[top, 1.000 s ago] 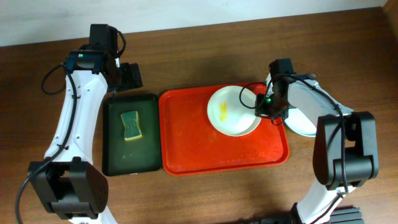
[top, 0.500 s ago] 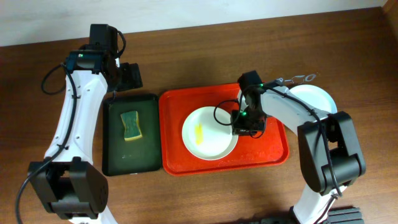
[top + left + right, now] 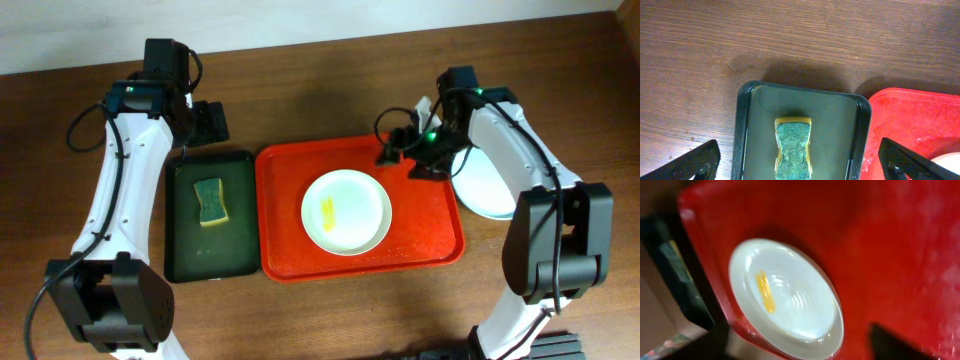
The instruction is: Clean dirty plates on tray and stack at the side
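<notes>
A pale plate [image 3: 347, 212] with a yellow smear lies flat in the middle of the red tray [image 3: 290, 240]. My right gripper [image 3: 408, 158] hangs open over the tray's far right corner, apart from the plate and holding nothing. In the blurred right wrist view the smeared plate [image 3: 785, 295] lies on the tray [image 3: 890, 255], and the gripper [image 3: 805, 345] is clear of it. Another pale plate [image 3: 487, 185] rests on the table right of the tray, partly under my right arm. My left gripper [image 3: 203, 122] [image 3: 800, 167] stands open above the far end of the green tray.
A dark green tray [image 3: 235, 225] [image 3: 756, 130] lies left of the red one, with a green and yellow sponge [image 3: 209, 201] [image 3: 793, 152] on it. Bare wooden table [image 3: 320, 90] surrounds both trays.
My right gripper slid the smeared plate from the tray's far right to its middle, opened and let go, then pulled back to the far right corner. The left arm has not moved.
</notes>
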You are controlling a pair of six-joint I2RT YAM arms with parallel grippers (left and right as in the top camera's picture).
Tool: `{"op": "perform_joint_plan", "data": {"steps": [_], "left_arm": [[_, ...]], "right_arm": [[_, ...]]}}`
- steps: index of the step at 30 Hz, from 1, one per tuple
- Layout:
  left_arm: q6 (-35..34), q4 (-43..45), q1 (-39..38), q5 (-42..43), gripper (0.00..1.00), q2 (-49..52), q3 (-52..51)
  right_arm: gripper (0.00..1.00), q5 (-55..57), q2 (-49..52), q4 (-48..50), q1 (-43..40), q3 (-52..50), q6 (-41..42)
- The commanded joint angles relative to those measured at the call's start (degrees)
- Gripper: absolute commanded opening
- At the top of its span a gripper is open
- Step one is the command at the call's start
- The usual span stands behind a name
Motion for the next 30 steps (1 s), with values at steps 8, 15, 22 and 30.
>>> {"op": "perform_joint_plan", "data": {"steps": [8, 15, 22, 30], "left_arm": [[-0.3, 0.1, 0.3, 0.0, 0.99, -0.8, 0.2], [-0.3, 0.1, 0.3, 0.0, 0.99, -0.8, 0.2], [-0.3, 0.1, 0.3, 0.0, 0.99, -0.8, 0.2], [-0.3, 0.1, 0.3, 0.0, 0.99, -0.8, 0.2]], "right_arm": [[0.28, 1.5, -0.6, -4.3, 0.7, 1.1, -0.5], [0.31, 14.6, -0.5, -7.5, 5.3, -0.3, -0.4], [0.32, 20.9, -0.5, -4.6, 8.7, -4.6, -0.4], [0.27, 16.9, -0.5, 7.5, 9.4, -14.4, 3.7]]}}
